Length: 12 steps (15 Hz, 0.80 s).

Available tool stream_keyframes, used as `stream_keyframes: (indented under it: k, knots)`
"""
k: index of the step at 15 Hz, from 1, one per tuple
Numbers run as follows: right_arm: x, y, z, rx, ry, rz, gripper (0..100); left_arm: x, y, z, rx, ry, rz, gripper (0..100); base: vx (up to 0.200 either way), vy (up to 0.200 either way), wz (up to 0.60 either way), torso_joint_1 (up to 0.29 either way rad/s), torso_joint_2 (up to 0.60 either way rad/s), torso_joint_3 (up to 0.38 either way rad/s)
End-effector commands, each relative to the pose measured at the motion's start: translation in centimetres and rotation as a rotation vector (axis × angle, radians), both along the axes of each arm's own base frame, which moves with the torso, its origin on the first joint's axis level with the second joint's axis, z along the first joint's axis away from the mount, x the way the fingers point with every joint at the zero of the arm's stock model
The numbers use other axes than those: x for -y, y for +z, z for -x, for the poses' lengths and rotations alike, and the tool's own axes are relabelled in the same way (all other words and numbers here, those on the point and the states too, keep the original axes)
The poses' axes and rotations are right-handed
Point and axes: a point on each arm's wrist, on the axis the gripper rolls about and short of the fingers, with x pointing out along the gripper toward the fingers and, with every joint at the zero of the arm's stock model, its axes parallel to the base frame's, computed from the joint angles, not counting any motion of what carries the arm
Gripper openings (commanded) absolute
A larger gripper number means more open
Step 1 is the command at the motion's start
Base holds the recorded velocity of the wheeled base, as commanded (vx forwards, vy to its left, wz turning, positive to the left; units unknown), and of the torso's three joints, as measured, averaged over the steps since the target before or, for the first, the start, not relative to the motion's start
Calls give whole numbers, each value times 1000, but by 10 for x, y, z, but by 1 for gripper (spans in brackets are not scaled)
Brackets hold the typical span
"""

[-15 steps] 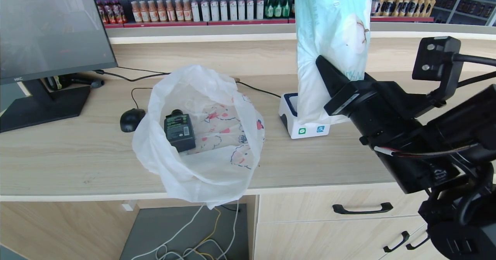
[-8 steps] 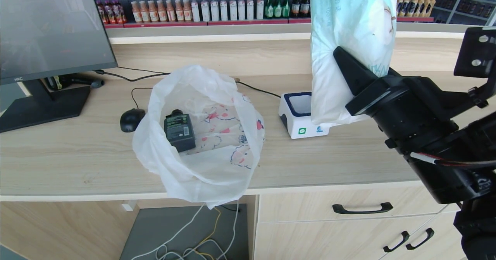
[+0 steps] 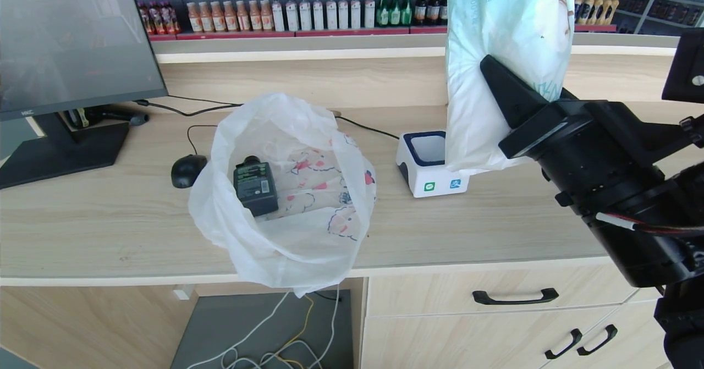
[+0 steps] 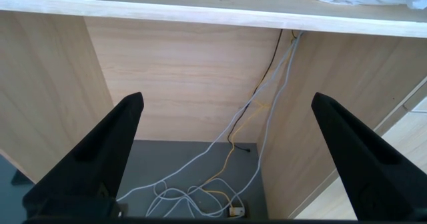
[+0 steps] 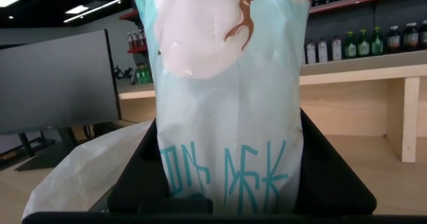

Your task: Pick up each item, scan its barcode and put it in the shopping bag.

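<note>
The right gripper [image 3: 512, 86] squeezes a soft pale pack [image 3: 495, 33], which stands up tall out of it. The white scanner [image 3: 432, 165] sits just below the pack. The shopping bag [image 3: 286, 237] lies farther to that gripper's left on the surface [image 3: 110, 215]. The left gripper [image 4: 227, 151] hangs in front of the surface, fingers wide apart.

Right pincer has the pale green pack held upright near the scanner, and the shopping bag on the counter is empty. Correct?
Not quite. The shopping bag is not empty: the head view shows a dark bottle lying inside it. The rest holds: the right pincer grips the pale green pack upright near the scanner.
</note>
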Motion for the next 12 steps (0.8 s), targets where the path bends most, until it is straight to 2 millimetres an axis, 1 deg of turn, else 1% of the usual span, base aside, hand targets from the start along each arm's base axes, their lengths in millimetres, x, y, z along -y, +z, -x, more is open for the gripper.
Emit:
stream_keyframes:
  k: [1,7,9,12]
  knots:
    - [-2,-2,-3,-5,0,3,0,0,0,0,0,0,3,100,0,200,0,-2,2,-2]
    - [-5,-2,-6,-7,1,3,0,0,0,0,0,0,3,100,0,200,0,1,4,3]
    - [-7,-6,-9,-17,1,11,0,0,0,0,0,0,3,100,0,200,0,5,2,2]
    - [-10,-8,-12,-21,3,17,0,0,0,0,0,0,-1,100,0,0,0,0,0,0]
